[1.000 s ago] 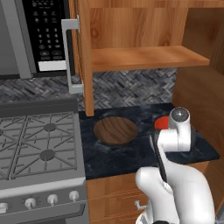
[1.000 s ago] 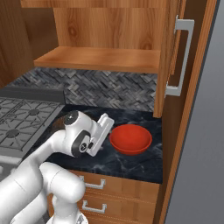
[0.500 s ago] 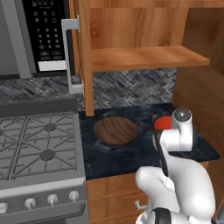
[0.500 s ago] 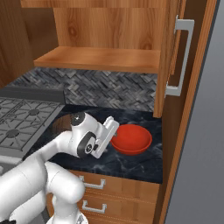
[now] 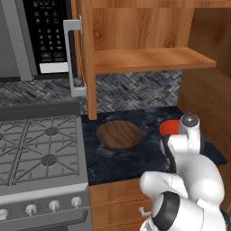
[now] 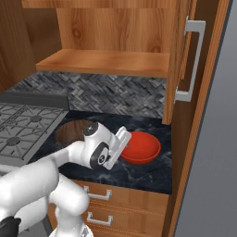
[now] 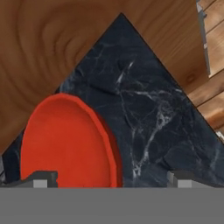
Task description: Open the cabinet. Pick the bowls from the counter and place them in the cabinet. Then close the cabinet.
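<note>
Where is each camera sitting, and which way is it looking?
Left base view: behind the arm's left, looking down at the counter, wooden bowl, open cabinet; the arm rises lower right.
Right base view: behind its right, same counter, red bowl; the arm rises lower left.
Hand view: on the hand, looking along the open end effector at the red bowl's rim.
Both base views share the counter, cabinet and both bowls.

Base views flank counter (image 5: 126,158), hand view close above red bowl (image 7: 65,140)

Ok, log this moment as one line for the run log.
cabinet: open | gripper: open, at red bowl | wooden bowl: on counter
</note>
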Controlling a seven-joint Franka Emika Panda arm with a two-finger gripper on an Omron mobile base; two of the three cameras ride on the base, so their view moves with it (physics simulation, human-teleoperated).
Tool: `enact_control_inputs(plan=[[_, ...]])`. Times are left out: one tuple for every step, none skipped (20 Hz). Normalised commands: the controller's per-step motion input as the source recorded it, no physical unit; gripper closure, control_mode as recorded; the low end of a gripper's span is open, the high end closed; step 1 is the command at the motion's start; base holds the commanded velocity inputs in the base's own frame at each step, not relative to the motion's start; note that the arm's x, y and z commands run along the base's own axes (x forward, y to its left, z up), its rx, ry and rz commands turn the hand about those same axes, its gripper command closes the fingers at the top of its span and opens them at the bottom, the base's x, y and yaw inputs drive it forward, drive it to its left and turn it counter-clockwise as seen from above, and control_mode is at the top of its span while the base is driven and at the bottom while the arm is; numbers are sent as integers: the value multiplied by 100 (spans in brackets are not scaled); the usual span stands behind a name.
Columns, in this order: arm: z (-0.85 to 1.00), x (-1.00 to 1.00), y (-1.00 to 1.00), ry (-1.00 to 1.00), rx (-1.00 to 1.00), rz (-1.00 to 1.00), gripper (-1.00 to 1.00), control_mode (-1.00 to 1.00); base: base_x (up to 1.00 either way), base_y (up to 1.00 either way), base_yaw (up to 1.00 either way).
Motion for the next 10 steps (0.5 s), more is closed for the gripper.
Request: enact_control_inputs(plan=[[-35,27,-7,0,0,0,-100,-100,0,0,0],[-37,28,-1,0,0,0,-100,-100,0,0,0],[-42,21,0,0,0,0,-100,-100,0,0,0],[-29,23,-2,0,0,0,-100,-100,0,0,0],[-36,22,0,-2,0,0,-100,-100,0,0,0],[-36,32,0,-2,0,0,-100,-100,0,0,0],[-39,24,0,-2,0,0,-100,-100,0,0,0],[-34,14,0,-5,0,0,-100,-100,0,0,0],[-40,10,0,-3,1,0,-100,-100,0,0,0],[-44,16,0,0,2,0,-100,-100,0,0,0]])
